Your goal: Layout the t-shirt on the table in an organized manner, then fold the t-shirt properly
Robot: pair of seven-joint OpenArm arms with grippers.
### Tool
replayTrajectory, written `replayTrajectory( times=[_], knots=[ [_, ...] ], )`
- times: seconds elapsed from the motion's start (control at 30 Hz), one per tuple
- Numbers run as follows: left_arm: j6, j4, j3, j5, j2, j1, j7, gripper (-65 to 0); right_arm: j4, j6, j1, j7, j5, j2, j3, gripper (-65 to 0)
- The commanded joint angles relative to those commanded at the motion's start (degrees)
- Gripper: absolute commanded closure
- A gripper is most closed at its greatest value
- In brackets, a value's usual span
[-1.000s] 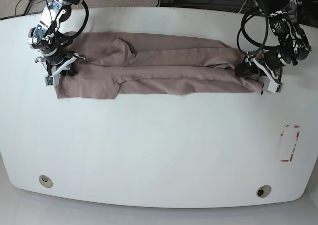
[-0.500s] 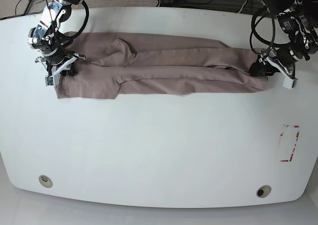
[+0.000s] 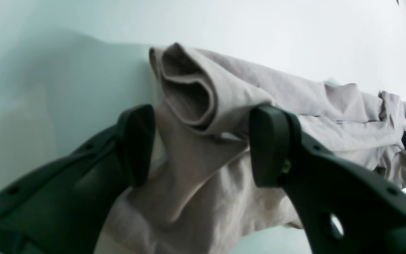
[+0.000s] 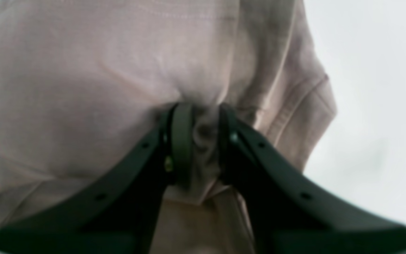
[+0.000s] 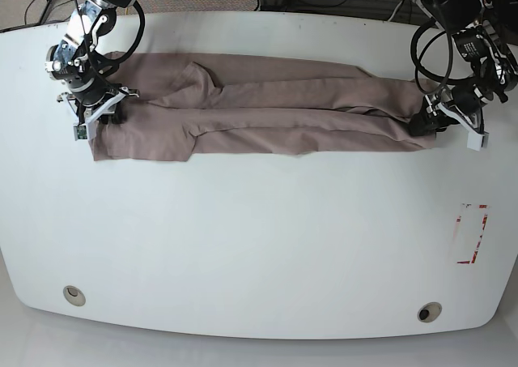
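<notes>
The mauve t-shirt (image 5: 259, 104) lies as a long, creased band across the far half of the white table (image 5: 259, 237). My right gripper (image 5: 95, 112) is at the shirt's left end in the base view. In the right wrist view the right gripper (image 4: 201, 134) is shut on a bunched pinch of the t-shirt (image 4: 83, 77). My left gripper (image 5: 422, 125) is at the shirt's right end. In the left wrist view the left gripper (image 3: 201, 141) stands open, its pads wide apart on either side of a rolled fold of the t-shirt (image 3: 196, 91).
A red tape rectangle (image 5: 472, 234) marks the table's right side. Two metal grommet holes (image 5: 74, 294) (image 5: 430, 311) sit near the front edge. Cables and stands crowd the floor beyond the far edge.
My left gripper has moved right and slightly toward the front edge, along the shirt's right end. The shirt's right end now reaches a little further right. The right arm has stayed in place.
</notes>
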Motion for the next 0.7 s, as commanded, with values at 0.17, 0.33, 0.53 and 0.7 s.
replayTrajectory(
  times=[0.17, 0.33, 0.53, 0.7],
  knots=[
    [0.00, 0.00, 2.73, -2.46, 0.00, -0.26, 0.26, -39.6, 0.00, 0.00, 0.00, 0.00, 0.00, 0.00, 0.00, -11.6],
    [0.00, 0.00, 3.16, -3.16, 0.00, -0.26, 0.18, -29.7, 0.00, 0.00, 0.00, 0.00, 0.00, 0.00, 0.00, -11.6],
    [0.00, 0.00, 3.25, -3.08, 0.00, -0.26, 0.18, -8.2, 0.00, 0.00, 0.00, 0.00, 0.00, 0.00, 0.00, -11.6],
    [0.00, 0.09, 3.16, -3.08, -0.26, -0.26, 0.09, -5.0, 0.00, 0.00, 0.09, 0.00, 0.00, 0.00, 0.00, -11.6]
  ],
)
